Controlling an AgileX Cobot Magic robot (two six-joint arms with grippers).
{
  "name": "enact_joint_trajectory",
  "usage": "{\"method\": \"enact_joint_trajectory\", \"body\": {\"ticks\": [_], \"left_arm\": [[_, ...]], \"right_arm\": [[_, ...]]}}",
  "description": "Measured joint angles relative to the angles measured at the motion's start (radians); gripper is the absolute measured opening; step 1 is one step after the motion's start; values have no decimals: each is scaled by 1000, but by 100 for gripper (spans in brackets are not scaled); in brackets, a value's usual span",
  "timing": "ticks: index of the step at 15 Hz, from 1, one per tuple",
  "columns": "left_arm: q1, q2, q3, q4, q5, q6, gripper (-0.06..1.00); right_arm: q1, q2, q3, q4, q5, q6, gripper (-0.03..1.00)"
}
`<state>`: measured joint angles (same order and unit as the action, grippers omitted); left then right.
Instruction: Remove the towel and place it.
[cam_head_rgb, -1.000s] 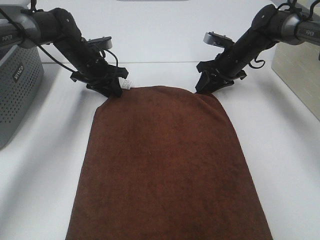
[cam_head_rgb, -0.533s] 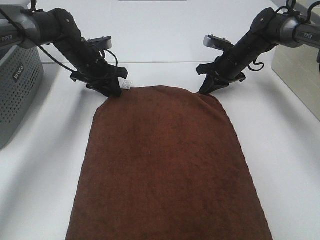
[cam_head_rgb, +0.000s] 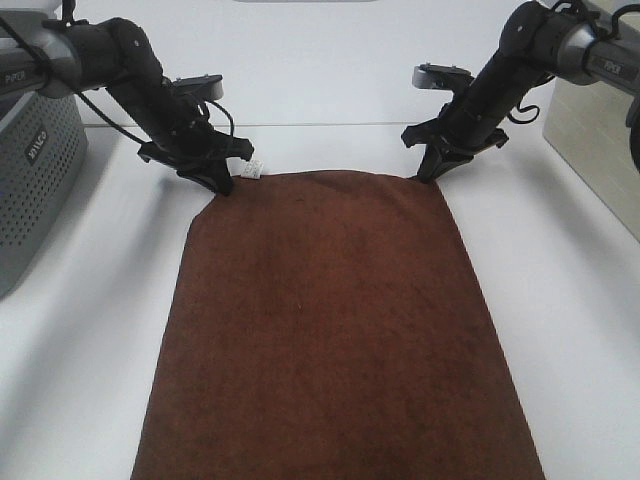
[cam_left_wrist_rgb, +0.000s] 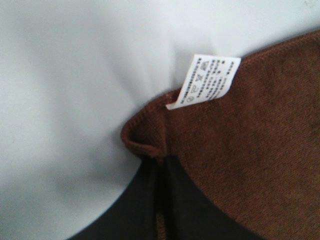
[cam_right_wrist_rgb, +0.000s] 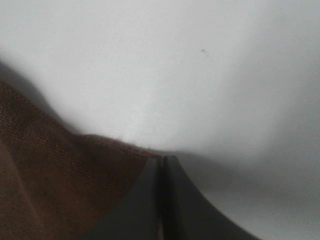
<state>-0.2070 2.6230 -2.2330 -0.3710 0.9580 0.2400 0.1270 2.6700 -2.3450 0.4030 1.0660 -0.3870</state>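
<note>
The towel (cam_head_rgb: 330, 320) lies flat down the middle of the bench (cam_head_rgb: 90, 330), its far hem short of the far edge. The left hand (cam_head_rgb: 222, 186) is pinched shut on the far-left corner, the right hand (cam_head_rgb: 432, 176) on the far-right. Both should rise together, level, keeping that hem taut. The left wrist view alone shows the label (cam_left_wrist_rgb: 204, 80) with its print and a folded corner in the jaws. The right wrist view suggests a thinner bite, likelier to slip.
</note>
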Motion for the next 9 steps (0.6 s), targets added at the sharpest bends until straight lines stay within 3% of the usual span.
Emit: {"method": "enact_joint_trajectory", "body": {"ticks": [4, 9], "left_arm": [[0, 1, 0, 13, -68, 0, 0], [0, 1, 0, 22, -232, 0, 0]], "right_arm": [[0, 6, -103, -19, -12, 36, 1], [0, 7, -116, -24, -98, 50, 1]]}}
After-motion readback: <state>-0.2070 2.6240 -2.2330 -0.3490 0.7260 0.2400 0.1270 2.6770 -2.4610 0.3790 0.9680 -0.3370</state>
